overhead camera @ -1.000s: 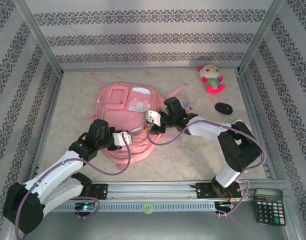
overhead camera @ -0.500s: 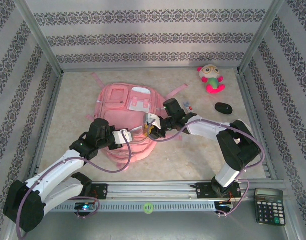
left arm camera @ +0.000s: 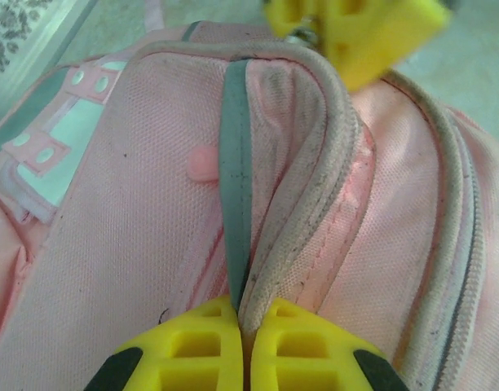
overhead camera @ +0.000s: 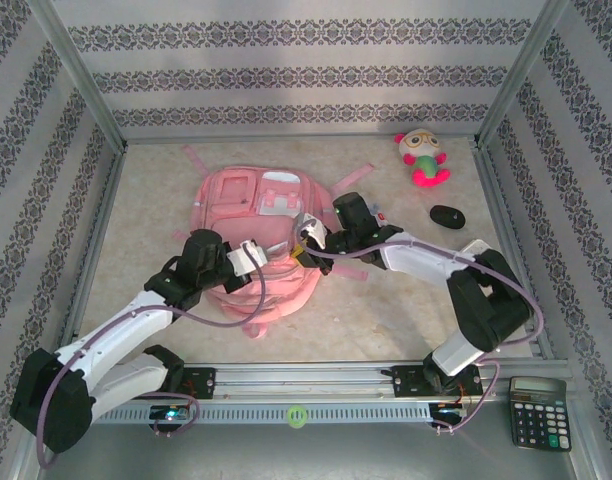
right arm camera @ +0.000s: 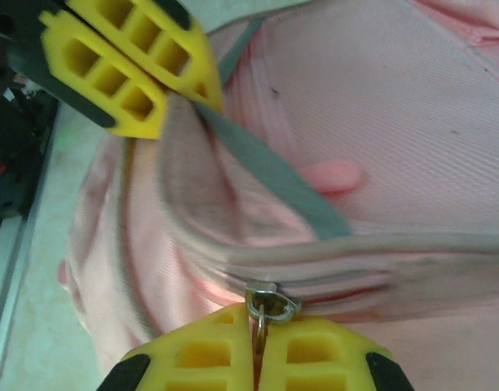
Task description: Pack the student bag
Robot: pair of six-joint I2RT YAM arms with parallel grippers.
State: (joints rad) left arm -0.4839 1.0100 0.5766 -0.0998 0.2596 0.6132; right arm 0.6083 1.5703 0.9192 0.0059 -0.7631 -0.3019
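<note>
The bag point(overhead camera: 236, 200) is lying flat on the worktop point(overhead camera: 386, 310), a little left of centre, with both arms reaching in over its near half. The left end effector point(left arm camera: 245, 326) is pressing its yellow fingers together on the piped seam point(left arm camera: 290, 236) beside the grey zip tape, gathering a ridge of pink fabric. The right end effector point(right arm camera: 258, 334) is pinching the metal zip pull point(right arm camera: 271, 304), fingers closed on the ring.

Judging by the plush toy point(overhead camera: 422, 157) near the far right corner and the small black item point(overhead camera: 447, 216) near the right edge, both waiting outside the bag, the step in hand is probably opening the main compartment.

Doing it well is looking like a matter of opposition. The left arm should be holding its seam firmly as an anchor while the right is drawing the pull away along the line of the zip point(right arm camera: 347, 285), not upward or across it. Dragging off-line is risking a jammed slider, or the thin ring slipping from the pads. The fabric between the two grips should be going taut before the slider starts travelling; slack there is likely to bunch under it. The curve of the seam is calling for the right wrist to be following the arc gradually, and if the bag begins sliding on the worktop the anchor needs tightening.
</note>
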